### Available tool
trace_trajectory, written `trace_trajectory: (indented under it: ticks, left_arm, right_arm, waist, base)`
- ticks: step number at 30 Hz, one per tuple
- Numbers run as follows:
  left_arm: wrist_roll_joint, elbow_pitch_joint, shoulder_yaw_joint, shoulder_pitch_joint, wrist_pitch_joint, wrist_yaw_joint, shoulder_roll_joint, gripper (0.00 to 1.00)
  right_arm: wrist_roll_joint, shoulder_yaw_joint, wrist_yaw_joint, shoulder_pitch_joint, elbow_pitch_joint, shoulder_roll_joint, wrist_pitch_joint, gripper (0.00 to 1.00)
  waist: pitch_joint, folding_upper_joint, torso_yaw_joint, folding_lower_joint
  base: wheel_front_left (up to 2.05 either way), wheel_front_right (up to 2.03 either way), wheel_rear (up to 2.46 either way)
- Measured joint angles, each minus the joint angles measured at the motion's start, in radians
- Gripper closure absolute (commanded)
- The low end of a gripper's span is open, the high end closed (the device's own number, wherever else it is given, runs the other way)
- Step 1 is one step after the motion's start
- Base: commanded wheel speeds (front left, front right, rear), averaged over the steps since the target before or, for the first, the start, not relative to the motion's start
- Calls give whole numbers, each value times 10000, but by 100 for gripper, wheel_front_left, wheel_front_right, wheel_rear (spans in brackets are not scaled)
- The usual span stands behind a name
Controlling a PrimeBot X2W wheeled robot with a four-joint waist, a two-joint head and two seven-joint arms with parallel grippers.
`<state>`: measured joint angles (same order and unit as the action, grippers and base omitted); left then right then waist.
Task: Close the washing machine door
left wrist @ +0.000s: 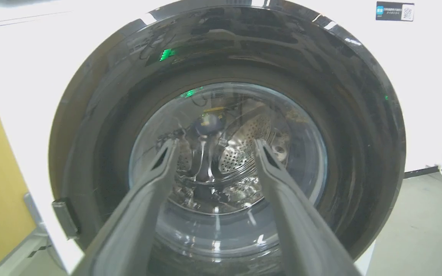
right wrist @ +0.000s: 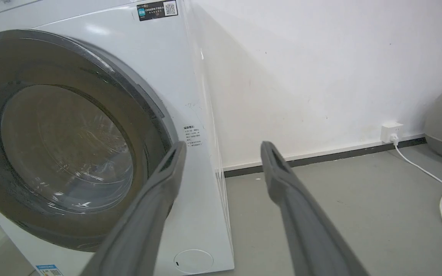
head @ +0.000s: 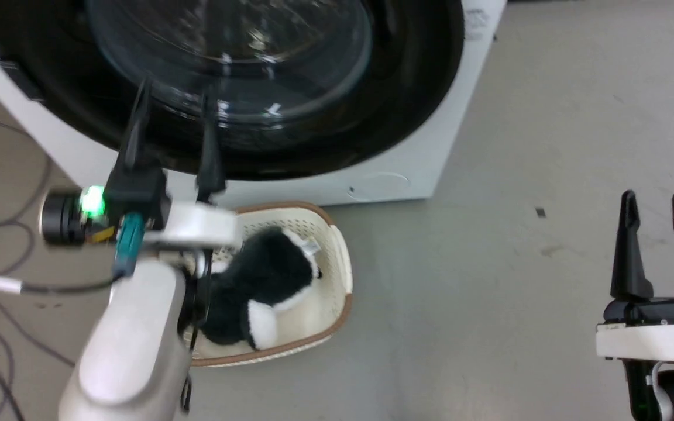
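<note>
**While flush in washing machine (right wrist: 190,76) front, ringed by small print**

Shows washing machine door (left wrist: 359,126) closed, black rim around clear glass. Up right of door, dark label (right wrist: 157,9) with QR code, print unreadable; right of door, text sticker (right wrist: 192,136), illegible; below door, blue label (right wrist: 48,269), round flap (right wrist: 193,261), cream basket (head: 343,257) with plush toy (head: 261,280). Aimed at door glass: left gripper (left wrist: 215,143), fingers wide, empty, contact unclear. Well right of door: right gripper (head: 653,199), spread, empty.

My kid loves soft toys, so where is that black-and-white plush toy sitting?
In the head view, left of centre, the plush toy lies inside the cream basket on the floor, right in front of the washing machine.
</note>
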<state>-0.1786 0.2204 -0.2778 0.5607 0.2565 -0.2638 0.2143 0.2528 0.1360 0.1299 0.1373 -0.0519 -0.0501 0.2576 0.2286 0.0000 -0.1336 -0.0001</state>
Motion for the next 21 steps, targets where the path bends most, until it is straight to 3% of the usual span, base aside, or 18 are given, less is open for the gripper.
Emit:
trace_trajectory:
  ticks: [10, 11, 12, 13, 18, 21]
  left_arm:
    - [297, -1112, 941, -2530, 0, 31, -272, 0]
    - [362, -1202, 1005, -2668, 0, 48, -305, 0]
    - [435, -1269, 1045, -2777, 0, 102, -334, 0]
    - [504, -1346, 1080, -2859, 0, 125, -370, 0]
    - [915, -1676, 1141, -3017, 0, 207, -529, 0]
    - [1055, -1825, 1174, -3020, 0, 230, -688, 0]
  right_arm:
    - [-311, -493, 0, 109, 205, 2, 0, 0]
    - [-347, -564, 0, 257, 192, 0, 0, 11]
    - [-391, -652, 0, 422, 182, 0, 0, 85]
    - [-408, -784, 0, 596, 180, 0, 0, 100]
    - [-830, -1567, 0, 1406, 360, -46, 0, 100]
    - [-1005, -2127, 0, 1915, 853, -470, 2, 100]
  waist:
    - [-596, 0, 874, -1]
    - [-601, 0, 958, 0]
    - [-595, 0, 1037, 0]
    - [-580, 0, 1114, 0]
    - [-365, 0, 1437, 0]
    - [-148, 0, 1605, 0]
  base:
    - [0, 0, 0]
    - [0, 0, 0]
    - [0, 0, 0]
    - [0, 0, 0]
    - [0, 0, 0]
    - [0, 0, 0]
